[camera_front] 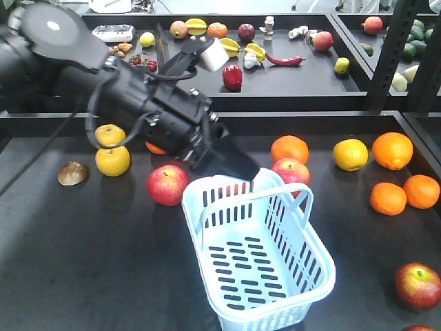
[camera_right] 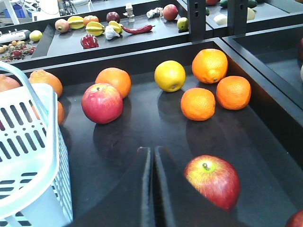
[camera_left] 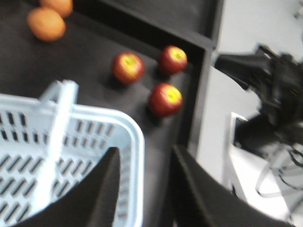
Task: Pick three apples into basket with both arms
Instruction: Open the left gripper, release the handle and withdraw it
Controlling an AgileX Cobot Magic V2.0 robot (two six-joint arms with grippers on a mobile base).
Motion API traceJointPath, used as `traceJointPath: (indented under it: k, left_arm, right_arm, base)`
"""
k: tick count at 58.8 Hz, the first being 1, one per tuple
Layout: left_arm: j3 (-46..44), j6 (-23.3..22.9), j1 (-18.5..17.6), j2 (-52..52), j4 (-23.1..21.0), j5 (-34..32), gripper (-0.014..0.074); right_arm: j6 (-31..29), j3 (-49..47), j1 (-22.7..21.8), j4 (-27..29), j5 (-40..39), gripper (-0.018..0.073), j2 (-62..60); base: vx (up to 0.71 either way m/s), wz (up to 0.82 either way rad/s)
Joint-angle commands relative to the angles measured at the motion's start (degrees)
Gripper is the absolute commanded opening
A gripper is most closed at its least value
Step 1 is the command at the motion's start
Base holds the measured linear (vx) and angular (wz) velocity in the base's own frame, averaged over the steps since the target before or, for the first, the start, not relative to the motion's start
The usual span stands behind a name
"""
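Looking into the basket (camera_front: pixel 275 314), I see only its slotted bottom, so no apple is inside yet. It stands in the middle of the dark table, with its handle up. One red apple (camera_front: pixel 167 184) lies just beside its left side. A second red apple (camera_front: pixel 290 170) sits right behind its far end. A third red apple (camera_front: pixel 417 285) lies well apart on the right. The left wrist view also shows three red apples in a group (camera_left: pixel 165 99) on the table past the basket's corner.

The left gripper (camera_left: pixel 146 149) is slightly open and holds nothing. One finger hangs over the inside of the basket and the other over the table outside, with the rim between them. I cannot tell if it touches the rim. The right gripper (camera_right: pixel 151 150) is pressed closed with nothing in it, and the third apple lies just beside it.

Oranges (camera_front: pixel 392 150) and a yellow fruit (camera_front: pixel 350 154) sit farther back on the right. They are not part of the job. I think the job has hardly begun, because all three apples are left to pick. The right gripper would need to spread its fingers first.
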Motion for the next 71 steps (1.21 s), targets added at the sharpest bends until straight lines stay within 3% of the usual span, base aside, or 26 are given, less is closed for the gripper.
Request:
traceJointPath:
  k: [1, 5, 13, 23, 34, 51, 57, 61, 71]
  left_arm:
    - [-0.07, -5.22, -0.76, -5.36, 2.68, 2.89, 0.0072]
    - [2.63, -5.48, -0.83, -8.4, 6.3, 2.84, -0.0009]
    - [9.71, -6.65, -0.76, -14.97, 8.81, 2.84, -0.0008]
    - [20.58, -6.58, -0.76, -24.22, 8.61, 1.02, -0.0008]
    - [35.31, -6.58, -0.76, -35.79, 8.61, -9.1, -0.0008]
    - [61.62, -6.69, -0.76, -49.12, 8.37, -29.82, -0.0008]
    - [70.31, -6.76, -0.76, -51.28, 5.29, -34.06, -0.0008]
    - [71.68, -6.56, -0.76, -52.4, 1.14, -37.05, -0.0007]
    - [71.59, -6.56, -0.76, -53.57, 0.49, -38.8, -0.0007]
  right_arm:
    - [-0.15, 0.51, -0.18, -0.96, -4.16, -0.0005, -0.09]
    - [-0.15, 0.51, -0.18, -0.96, -4.16, -0.0005, -0.09]
    - [-0.15, 0.51, -0.18, -0.96, -4.16, -0.0005, -0.09]
    - [-0.15, 0.51, -0.18, -0.96, -4.16, -0.0005, -0.09]
    - [-0.15, 0.51, -0.18, -0.96, -4.16, -0.0005, -0.09]
    - [-0.15, 0.51, -0.18, -0.96, -4.16, -0.0005, -0.09]
    - [-0.15, 0.51, -0.18, -0.96, -4.16, -0.0005, -0.09]
    - [-0.15, 0.51, -0.18, -0.96, -4.16, -0.0005, -0.09]
    - [-0.15, 0.51, -0.18, -0.96, -4.16, -0.0005, -0.09]
  base:
    - [0.0, 0.0]
    - [0.0, 0.0]
    - [0.0, 0.0]
    - [0.0, 0.0]
    - [0.0, 0.0]
    - [0.0, 0.0]
    - [0.0, 0.0]
    - [0.0, 0.0]
    - [0.0, 0.0]
